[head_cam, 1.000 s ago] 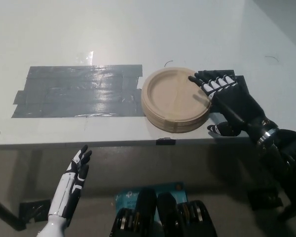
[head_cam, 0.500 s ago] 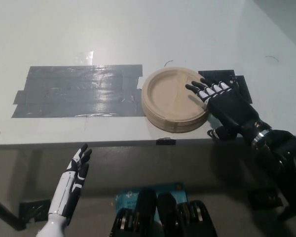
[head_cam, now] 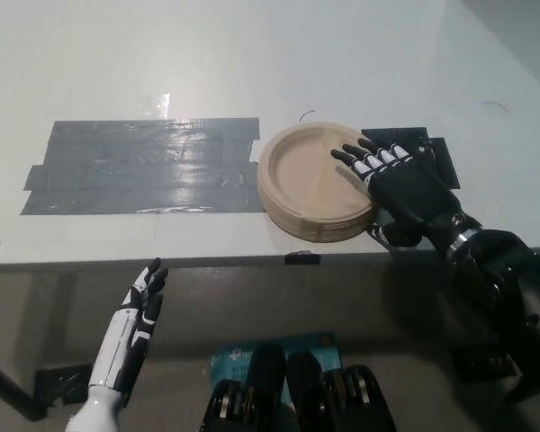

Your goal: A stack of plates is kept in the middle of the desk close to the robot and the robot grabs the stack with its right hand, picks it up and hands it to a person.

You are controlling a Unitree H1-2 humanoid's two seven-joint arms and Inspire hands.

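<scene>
Plates: a stack of round, beige, shallow-rimmed plates (head_cam: 313,184) sits on the white desk, near its front edge and about mid-width, its lowest plate flat on the surface.
Plate position: the stack's left rim touches or just overlaps the right end of the grey tape patch; its right rim lies under the black hand.
Right hand: the black right hand (head_cam: 405,186) reaches in from the lower right, its fingers (head_cam: 367,163) spread and laid over the top plate's right side, tips pointing toward the plate's middle.
Thumb side: the lower part of that hand sits at the stack's front-right edge, close against the side of the plates; whether it presses them cannot be told.
Grip: the hand is open over the stack, not closed; the stack is not lifted.
Left hand: the white left hand (head_cam: 135,317) hangs below the desk edge at the lower left, fingers straight and close together, holding nothing.
Tape: a wide patch of dark grey tape strips (head_cam: 144,166) lies left of the plates; a smaller black patch (head_cam: 435,147) shows behind the right hand.
Desk: the white tabletop (head_cam: 270,54) fills the upper part of the view.
</scene>
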